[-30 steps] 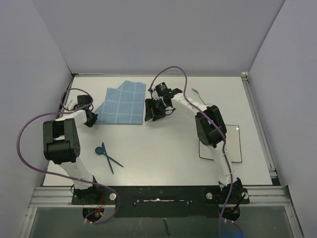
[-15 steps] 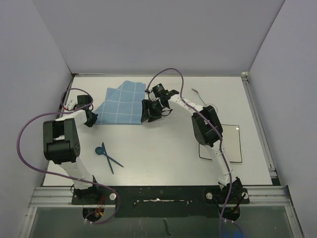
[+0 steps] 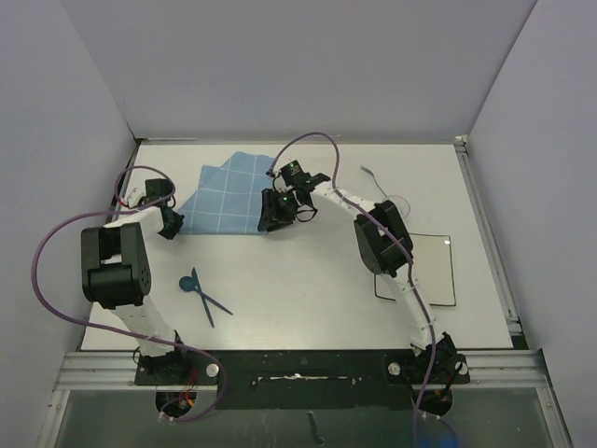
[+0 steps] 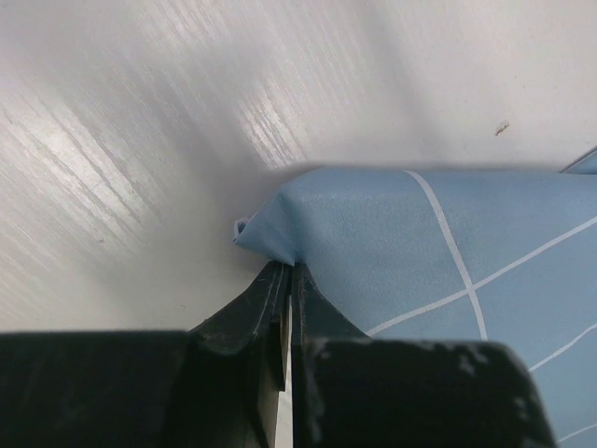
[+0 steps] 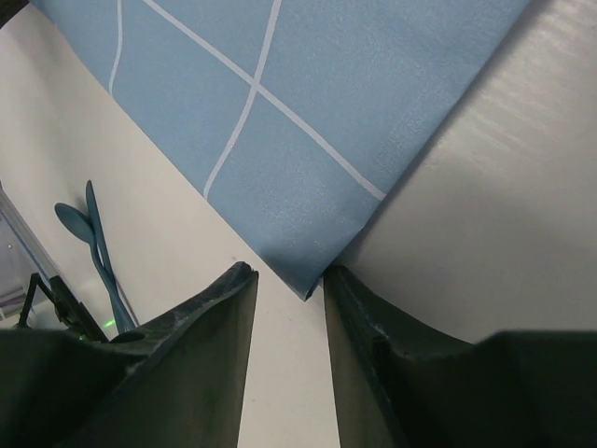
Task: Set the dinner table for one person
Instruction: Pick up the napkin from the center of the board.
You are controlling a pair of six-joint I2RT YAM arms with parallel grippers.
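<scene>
The dinner table fills the scene as a broad white top, running from the arm bases at the near edge to the far wall; it is rigid, heavy and fixed, so nothing takes hold of it, and its smooth, glossy face will probably let light things slide. What gets gripped is the blue cloth lying on the table's far left part; soft and limp, it looks best taken by two corners at once, so that it lies flat when dragged rather than bunching. The left gripper is clenched on the cloth's near left corner, which puckers up at the fingertips; the right gripper stands released, its fingers straddling the near right corner, low over the table and not yet pinching it. A blue spoon and a second dark utensil lie crossed near the left arm, well apart from the cloth.
</scene>
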